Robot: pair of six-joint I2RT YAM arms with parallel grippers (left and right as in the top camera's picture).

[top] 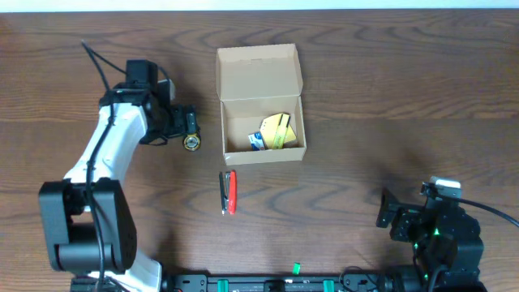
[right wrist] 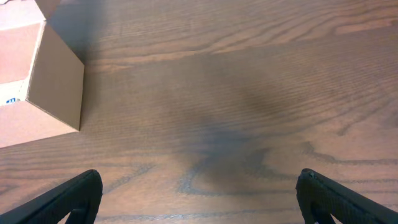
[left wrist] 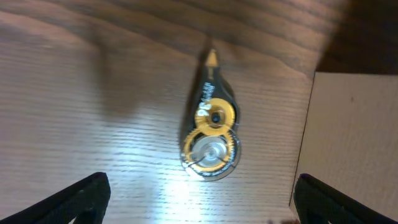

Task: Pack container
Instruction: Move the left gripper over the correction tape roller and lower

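Note:
The tan cardboard container (top: pixel 259 101) stands open at the table's middle back, flap lid raised behind it, with yellow and blue items (top: pixel 274 132) inside. A black and yellow correction tape dispenser (top: pixel 191 134) lies on the table just left of the container, and shows clearly in the left wrist view (left wrist: pixel 211 127). My left gripper (top: pixel 180 123) is open and empty right over the dispenser, fingers spread either side (left wrist: pixel 199 199). A red and black stapler (top: pixel 229 191) lies in front of the container. My right gripper (top: pixel 388 212) is open and empty near the front right (right wrist: pixel 199 193).
The container's side wall (left wrist: pixel 354 137) is just right of the dispenser in the left wrist view. The container's corner (right wrist: pixel 43 81) shows at the left of the right wrist view. The table is dark wood.

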